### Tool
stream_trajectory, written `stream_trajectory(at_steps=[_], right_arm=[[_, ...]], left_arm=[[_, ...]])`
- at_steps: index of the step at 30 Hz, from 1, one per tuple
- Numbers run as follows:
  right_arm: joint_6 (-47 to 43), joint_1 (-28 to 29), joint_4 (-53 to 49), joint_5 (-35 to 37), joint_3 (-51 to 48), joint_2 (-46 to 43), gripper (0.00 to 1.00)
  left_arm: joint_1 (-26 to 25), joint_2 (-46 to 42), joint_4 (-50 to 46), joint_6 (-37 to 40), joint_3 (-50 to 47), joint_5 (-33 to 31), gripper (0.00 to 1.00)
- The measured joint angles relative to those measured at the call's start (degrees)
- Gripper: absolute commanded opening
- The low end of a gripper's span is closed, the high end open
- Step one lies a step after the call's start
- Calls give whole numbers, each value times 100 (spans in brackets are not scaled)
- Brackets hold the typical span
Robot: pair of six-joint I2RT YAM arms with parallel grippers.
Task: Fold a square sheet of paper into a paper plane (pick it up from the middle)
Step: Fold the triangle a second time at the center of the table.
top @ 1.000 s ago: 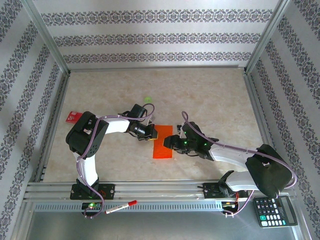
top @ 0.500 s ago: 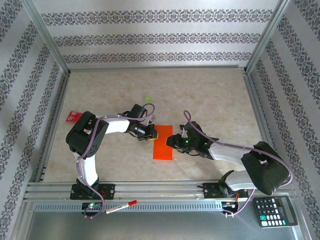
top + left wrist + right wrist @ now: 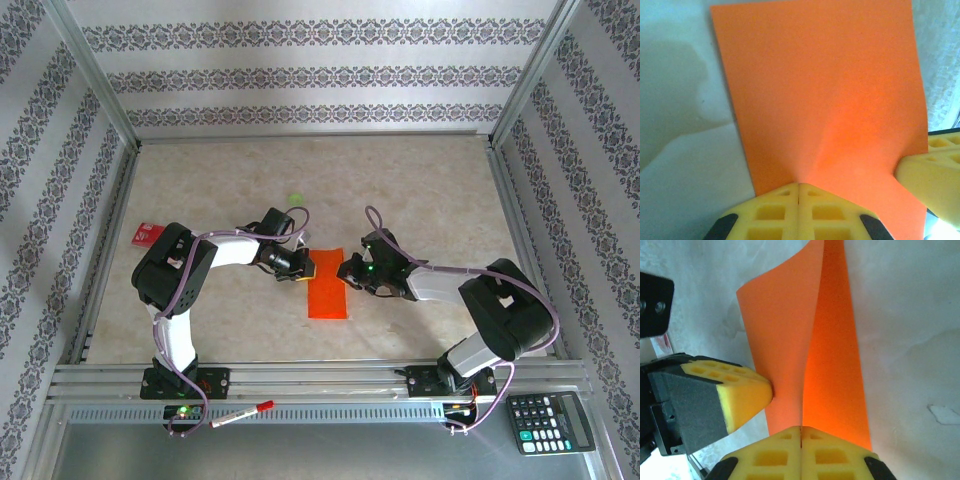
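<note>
From above, the pale marbled table (image 3: pixel 420 190) sits inside walls of striped patterned paper and an aluminium frame. A small red card with white print (image 3: pixel 148 234) lies at the table's 9 o'clock edge and a tiny green spot (image 3: pixel 294 199) lies toward 12 o'clock of centre, both well apart from the work. A black calculator (image 3: pixel 548 422) rests off the table at 5 o'clock, and a white pen with a red cap (image 3: pixel 243 413) lies on the front rail at 7 o'clock. The thin bright orange square sheet of paper (image 3: pixel 327 295) lies just on the 6 o'clock side of centre. The left gripper (image 3: pixel 307 266) reaches it from 9 o'clock with its arm bent in a hook. The right gripper (image 3: pixel 346 272) comes from 3 o'clock on a low, folded arm, and the two heads are at the sheet's opposite sides. In the left wrist view, the left gripper (image 3: pixel 798 186) has its yellow foam pads pressed together on the near edge of the sheet (image 3: pixel 820 95), which puckers upward there. The right gripper's yellow pad (image 3: pixel 932 172) touches the sheet at 4 o'clock. In the right wrist view, the right gripper (image 3: pixel 800 429) is likewise pinched shut on the sheet (image 3: pixel 785 325), which rises in a crease from its tips. The left gripper's pad (image 3: pixel 742 390) meets the sheet at 9 o'clock.
</note>
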Motion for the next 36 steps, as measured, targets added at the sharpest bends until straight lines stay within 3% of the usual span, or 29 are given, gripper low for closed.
stream_trajectory(at_steps=[8, 13, 16, 20, 28, 36], right_arm=[[188, 2, -197, 20, 28, -2, 0], [581, 2, -487, 57, 26, -79, 0], [852, 2, -555, 59, 26, -212, 0], [1145, 2, -575, 57, 26, -256, 0], [1488, 2, -586, 37, 26, -184, 0], [1633, 2, -575, 15, 26, -103, 0]], left_arm=[[-11, -243, -50, -61, -26, -96, 33], [-96, -1357, 350, -20, -686, -372, 50], [-533, -2212, 702, 184, -1255, -715, 60], [-1473, -2929, 839, 734, -1714, -1357, 72], [-2868, -2868, 831, 1786, -1821, -2918, 74], [-3355, -2236, 835, 2312, -1478, -3919, 67]])
